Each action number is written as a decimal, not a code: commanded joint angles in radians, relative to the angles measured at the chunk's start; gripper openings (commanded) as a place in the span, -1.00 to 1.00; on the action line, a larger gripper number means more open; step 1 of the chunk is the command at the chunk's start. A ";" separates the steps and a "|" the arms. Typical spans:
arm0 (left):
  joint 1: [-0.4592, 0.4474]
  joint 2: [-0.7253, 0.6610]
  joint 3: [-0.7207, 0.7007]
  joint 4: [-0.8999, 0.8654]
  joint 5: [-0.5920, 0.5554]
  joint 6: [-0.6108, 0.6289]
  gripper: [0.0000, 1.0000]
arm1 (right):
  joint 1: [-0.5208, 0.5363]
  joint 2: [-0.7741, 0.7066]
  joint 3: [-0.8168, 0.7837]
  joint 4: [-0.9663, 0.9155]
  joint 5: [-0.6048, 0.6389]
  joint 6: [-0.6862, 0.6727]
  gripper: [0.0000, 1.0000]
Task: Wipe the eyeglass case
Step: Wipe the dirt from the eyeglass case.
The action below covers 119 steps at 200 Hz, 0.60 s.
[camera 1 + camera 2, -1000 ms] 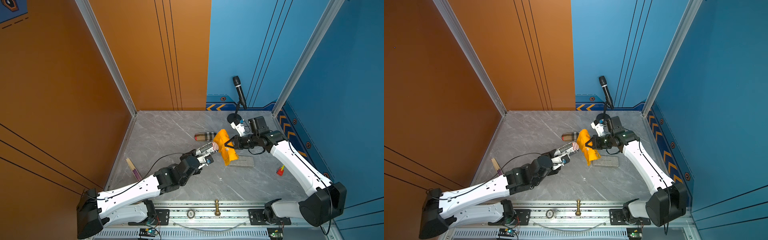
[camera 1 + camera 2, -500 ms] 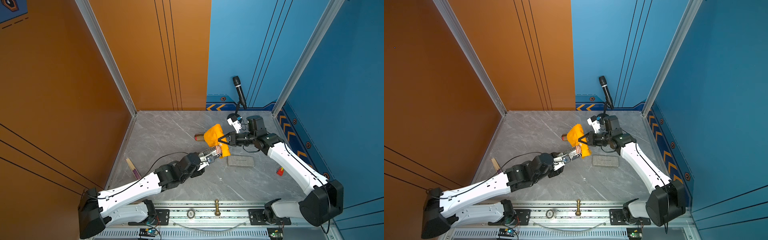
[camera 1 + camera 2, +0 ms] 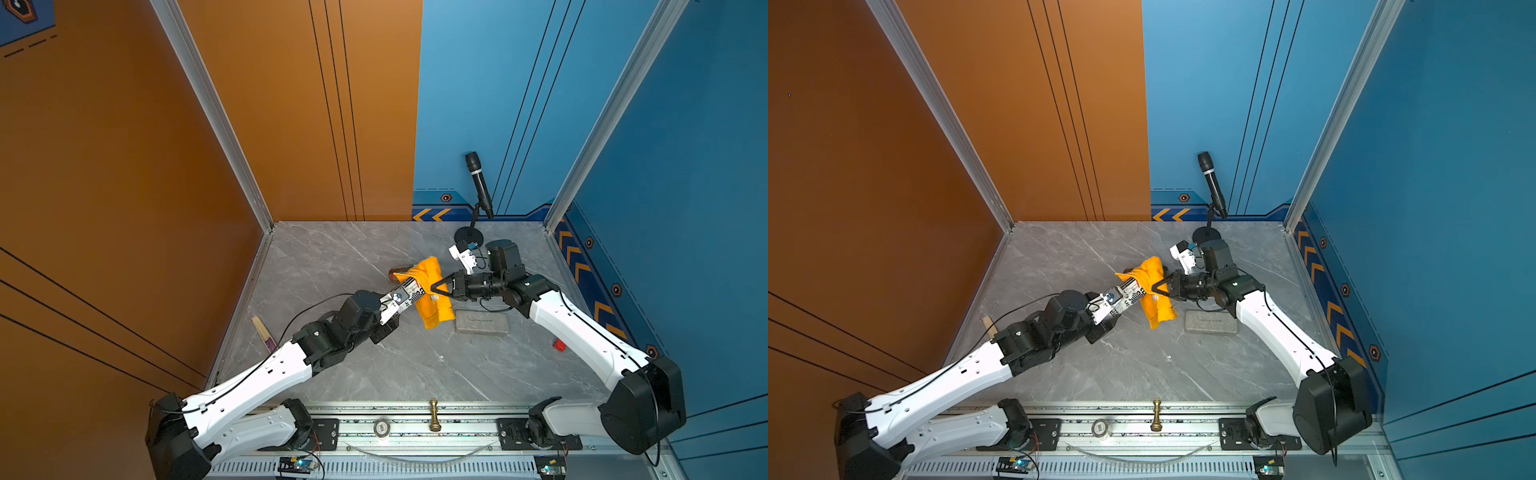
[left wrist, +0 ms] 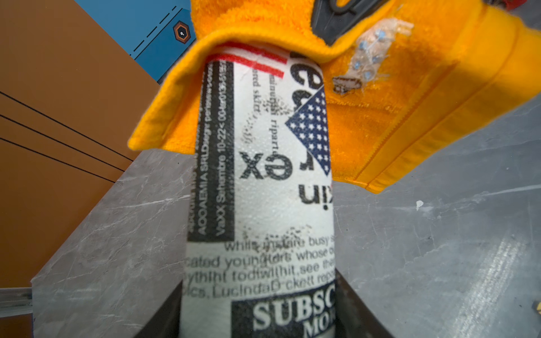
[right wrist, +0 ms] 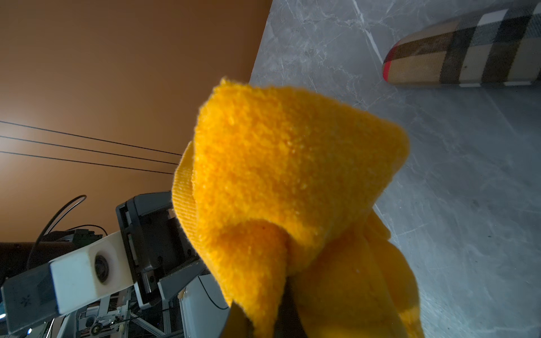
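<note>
Eyeglass case (image 3: 410, 291), newsprint-patterned, mid-frame in both top views, clamped by left gripper (image 3: 397, 307), far end draped in yellow cloth (image 3: 432, 305), cloth pinched tight in right gripper (image 3: 435, 288)

Both top views: high above the front rail (image 3: 465, 428), angled down toward the back wall, whole table (image 3: 395, 374) in frame. Left wrist: close-up along the newsprint eyeglass case (image 4: 263, 190). Right wrist: tight on the yellow cloth (image 5: 292, 175). All four share the cloth.

Robot lab test booth, orange wall panels (image 3: 124, 166), blue wall panels (image 3: 685, 166), aluminium posts (image 3: 217, 120), marble-look tabletop (image 3: 395, 374), arm-mounting rail (image 3: 469, 430), microphone (image 3: 478, 183)
</note>
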State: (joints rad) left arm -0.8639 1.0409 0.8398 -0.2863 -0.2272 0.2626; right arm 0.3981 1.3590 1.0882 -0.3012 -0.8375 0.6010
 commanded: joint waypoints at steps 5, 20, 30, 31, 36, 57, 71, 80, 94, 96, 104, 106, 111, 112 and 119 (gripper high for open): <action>-0.059 -0.008 -0.010 0.040 0.082 -0.054 -0.17 | -0.028 0.054 0.070 0.061 -0.011 0.006 -1.00; -0.081 0.005 -0.011 0.024 0.068 -0.060 -0.18 | -0.023 0.079 0.112 0.051 -0.017 -0.004 -1.00; -0.086 0.010 -0.011 0.021 0.064 -0.062 -0.18 | -0.011 0.098 0.129 0.056 -0.022 -0.004 -1.00; -0.087 0.010 -0.011 0.021 0.063 -0.062 -0.18 | -0.010 0.099 0.130 0.056 -0.022 -0.004 -1.00; -0.087 0.010 -0.011 0.023 0.058 -0.062 -0.18 | -0.003 0.105 0.134 0.057 -0.023 -0.003 -1.00; -0.072 0.000 -0.022 0.063 0.013 -0.067 -0.18 | 0.031 0.122 0.124 0.075 -0.029 0.010 -1.00; -0.032 -0.008 -0.031 0.089 0.041 -0.085 -0.19 | 0.041 0.119 0.090 0.114 -0.032 0.045 -1.00; -0.007 -0.008 -0.032 0.088 0.049 -0.098 -0.19 | 0.041 0.109 0.067 0.138 -0.037 0.070 -1.00; 0.019 -0.008 -0.033 0.075 0.053 -0.107 -0.20 | 0.038 0.088 0.042 0.125 -0.024 0.076 -1.00; 0.023 -0.008 -0.033 0.074 0.053 -0.109 -0.20 | 0.038 0.084 0.040 0.120 -0.021 0.074 -1.00; 0.041 -0.013 -0.035 0.068 0.059 -0.122 -0.20 | 0.038 0.068 0.035 0.097 -0.015 0.064 -1.00; 0.046 -0.014 -0.036 0.067 0.063 -0.127 -0.20 | 0.039 0.066 0.035 0.090 -0.013 0.060 -1.00; 0.057 -0.018 -0.039 0.066 0.072 -0.137 -0.20 | 0.040 0.057 0.032 0.075 -0.011 0.056 -1.00; 0.060 -0.020 -0.040 0.065 0.074 -0.139 -0.20 | 0.040 0.054 0.032 0.072 -0.011 0.055 -1.00; 0.078 -0.029 -0.047 0.065 0.087 -0.156 -0.20 | 0.040 0.043 0.028 0.052 -0.010 0.049 -1.00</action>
State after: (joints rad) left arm -0.8459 1.0477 0.7990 -0.2901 -0.1478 0.1909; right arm 0.4240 1.4677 1.1435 -0.1810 -0.8242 0.6468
